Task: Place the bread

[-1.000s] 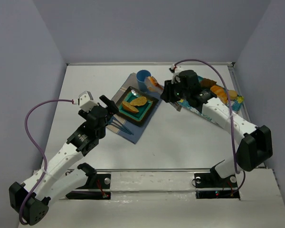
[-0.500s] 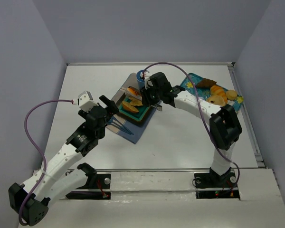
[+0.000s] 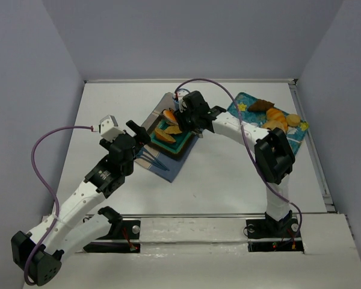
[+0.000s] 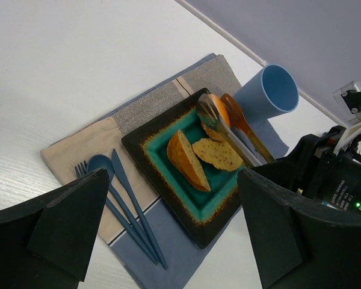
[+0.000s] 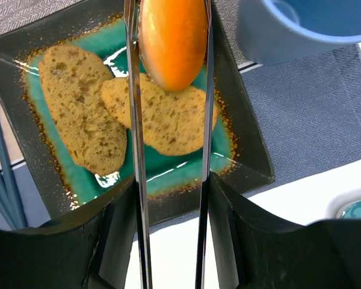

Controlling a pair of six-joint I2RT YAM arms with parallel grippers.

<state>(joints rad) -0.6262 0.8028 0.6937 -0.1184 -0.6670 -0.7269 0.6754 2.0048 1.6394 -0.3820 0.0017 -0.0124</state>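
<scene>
Right gripper [image 5: 171, 180]: closed on the handles of a pair of tongs [image 5: 135, 120], which run out between its fingers. The tool gives reach over the plate without the fingers touching food.
Bread roll [image 5: 171, 42]: the orange roll sits between the 2 tong tips, above the far side of the plate, near the blue cup [image 5: 301, 30] (whether the tips pinch it or merely flank it, I cannot tell).
Plate [image 5: 243, 165]: square, dark-rimmed and teal inside, set on a placemat [image 5: 325, 102]. 2 slices [image 5: 78, 102] lie flat in it, overlapping at 1 edge, so the free room is on the cup side.
Left gripper [image 4: 173, 180]: jaws wide and holding nothing, hovering off the plate's near-left side, apparently kept out of the way.
Cutlery [image 4: 126, 205]: blue fork, spoon and knife lined up on the placemat beside the plate.
Tray [image 3: 243, 102]: holds more pastries at the right, well apart from the plate.
Step in hand: judging by the pose, the roll is about to be let down onto the plate.
Risk: a rounded roll may tip off the slices toward the rim.
</scene>
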